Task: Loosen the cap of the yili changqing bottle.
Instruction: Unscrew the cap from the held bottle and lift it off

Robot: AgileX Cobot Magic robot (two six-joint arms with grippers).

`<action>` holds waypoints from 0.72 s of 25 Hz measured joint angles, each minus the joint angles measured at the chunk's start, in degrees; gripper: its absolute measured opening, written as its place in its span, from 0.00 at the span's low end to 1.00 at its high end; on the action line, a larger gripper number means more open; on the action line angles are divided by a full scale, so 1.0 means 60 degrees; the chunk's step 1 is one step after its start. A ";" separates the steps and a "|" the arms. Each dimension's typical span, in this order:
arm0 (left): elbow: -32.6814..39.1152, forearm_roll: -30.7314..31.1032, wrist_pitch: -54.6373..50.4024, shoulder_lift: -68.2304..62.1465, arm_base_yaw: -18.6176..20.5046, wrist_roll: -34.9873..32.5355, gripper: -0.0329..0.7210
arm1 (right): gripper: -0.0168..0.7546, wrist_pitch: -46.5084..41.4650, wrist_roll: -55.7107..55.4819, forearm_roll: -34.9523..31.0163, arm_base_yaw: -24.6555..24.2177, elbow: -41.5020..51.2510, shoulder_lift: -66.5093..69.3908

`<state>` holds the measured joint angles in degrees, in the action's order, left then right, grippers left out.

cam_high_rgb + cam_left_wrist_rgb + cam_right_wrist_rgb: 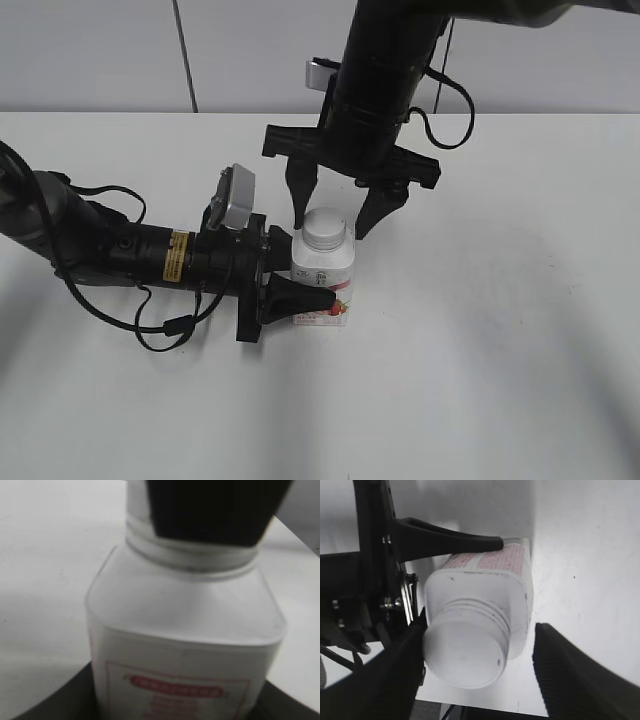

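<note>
The yili changqing bottle [323, 278] stands upright on the white table, with its pink-red label facing forward. Its white cap [324, 230] is on the neck. My left gripper [308, 288] comes in from the left and is shut on the bottle's body. The bottle fills the left wrist view [185, 630]. My right gripper [338, 213] hangs over the cap, open, with one finger on each side. In the right wrist view the cap [465, 650] sits between the right gripper's fingers [485, 677]. The left finger is close against it. The right finger is apart from it.
The white table [500, 330] stretches around the bottle, with a white wall behind it. The left arm and its cables [110, 250] lie low across the left side. The right arm [385, 70] comes down from the top centre.
</note>
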<state>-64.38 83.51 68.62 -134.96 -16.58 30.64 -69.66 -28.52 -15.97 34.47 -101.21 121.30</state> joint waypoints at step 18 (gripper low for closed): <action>0.0000 -0.0008 -0.0018 0.0000 -0.0010 -0.0011 0.55 | 0.53 0.0017 0.0433 -0.0060 0.0000 -0.0150 0.0000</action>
<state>-64.38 83.46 68.51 -134.96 -16.64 30.57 -69.55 -25.92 -16.33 34.47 -102.11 121.30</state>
